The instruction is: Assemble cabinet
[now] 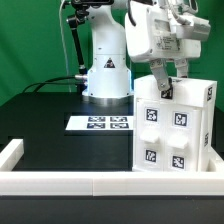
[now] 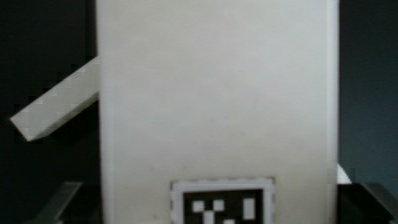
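The cabinet (image 1: pixel 175 130) is a large white box with several black-and-white tags on its faces. It stands upright on the black table at the exterior view's right, close to the front rail. My gripper (image 1: pixel 166 86) comes down on its top edge, one finger on each side of the white wall. In the wrist view the cabinet (image 2: pixel 214 90) fills the middle, with one tag (image 2: pixel 222 205) low down. The dark fingertips (image 2: pixel 68 200) press against both of its sides, so the gripper is shut on it. No loose small blocks show.
The marker board (image 1: pixel 100 123) lies flat in front of the white robot base (image 1: pixel 105 70). The white border rail (image 1: pixel 90 185) runs along the front and up the exterior view's left. A slanted white strip (image 2: pixel 54 105) shows beside the cabinet in the wrist view.
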Robot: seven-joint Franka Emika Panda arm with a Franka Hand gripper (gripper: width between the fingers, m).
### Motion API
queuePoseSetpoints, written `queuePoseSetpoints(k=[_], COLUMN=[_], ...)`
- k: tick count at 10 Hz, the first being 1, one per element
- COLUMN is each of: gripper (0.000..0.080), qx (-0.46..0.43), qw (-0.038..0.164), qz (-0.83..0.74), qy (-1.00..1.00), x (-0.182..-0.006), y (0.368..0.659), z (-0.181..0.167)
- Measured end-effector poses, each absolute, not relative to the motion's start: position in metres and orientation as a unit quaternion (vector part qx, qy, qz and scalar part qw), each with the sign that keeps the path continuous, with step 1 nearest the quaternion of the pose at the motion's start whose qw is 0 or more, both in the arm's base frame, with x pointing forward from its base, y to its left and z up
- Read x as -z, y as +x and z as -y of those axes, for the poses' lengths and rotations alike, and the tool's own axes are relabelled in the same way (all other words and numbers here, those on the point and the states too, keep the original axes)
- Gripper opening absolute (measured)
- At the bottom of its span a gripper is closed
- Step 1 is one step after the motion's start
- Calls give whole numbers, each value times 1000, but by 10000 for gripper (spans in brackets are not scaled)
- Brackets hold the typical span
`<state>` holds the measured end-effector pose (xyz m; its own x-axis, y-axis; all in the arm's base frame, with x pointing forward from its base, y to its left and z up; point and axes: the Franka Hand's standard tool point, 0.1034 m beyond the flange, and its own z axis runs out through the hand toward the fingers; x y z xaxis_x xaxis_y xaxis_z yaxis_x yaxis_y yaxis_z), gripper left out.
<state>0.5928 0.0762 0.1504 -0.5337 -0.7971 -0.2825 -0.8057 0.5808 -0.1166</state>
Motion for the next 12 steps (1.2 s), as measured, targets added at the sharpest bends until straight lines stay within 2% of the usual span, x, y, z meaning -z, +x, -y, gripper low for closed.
queuePoseSetpoints(k=[2,3,4,8,12], gripper=[754,754,790,797,797], qx=[-14,-14,-15,-16,-15], qw=[154,157,162,183,182], qz=[-873,-870,-867,-857,-853], qy=[-463,-468,-471,-481,-489], x=[-150,-153,-159,-185,-184], y=[592,592,593,600,601], z=[-77,-80,-86,-106,-108])
